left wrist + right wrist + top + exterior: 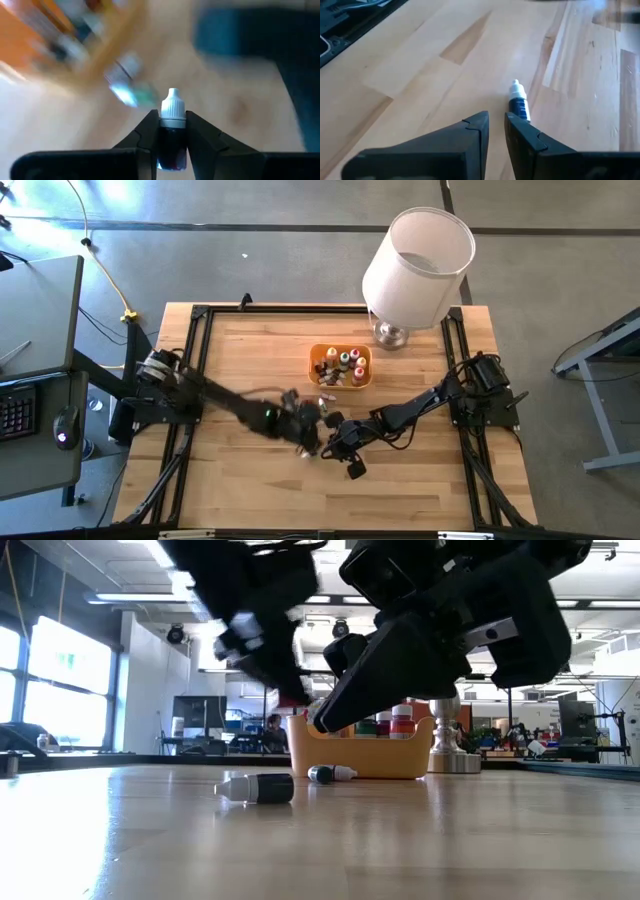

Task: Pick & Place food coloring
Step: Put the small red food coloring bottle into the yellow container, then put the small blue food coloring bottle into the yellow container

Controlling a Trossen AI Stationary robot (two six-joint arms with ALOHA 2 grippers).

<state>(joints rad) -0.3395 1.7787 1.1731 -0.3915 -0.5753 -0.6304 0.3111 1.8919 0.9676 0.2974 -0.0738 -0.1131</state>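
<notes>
Left gripper (173, 132) pinches a dark white-capped food coloring bottle (172, 134), cap sticking out past the fingertips; right gripper (496, 122) has fingers nearly closed, nothing between them

High view: left arm reaches in from the left side of the table (250, 480), right arm from the right; both grippers meet near table centre, just in front of the orange tray (341, 367). Tray holds several bottles standing upright. White-shaded lamp (415, 265) stands behind the tray

Low view: both grippers hang above the wood, off the surface. One dark bottle (256, 789) lies on its side in the foreground, a smaller one (331, 774) lies just in front of the tray, whether touching it I can't tell

Left wrist view: background blurred; tray and a loose bottle on the wood visible beyond the held one

Right wrist view: blue bottle with white cap (518, 103) lies flat on the table just beyond the fingertips, apart from them
</notes>
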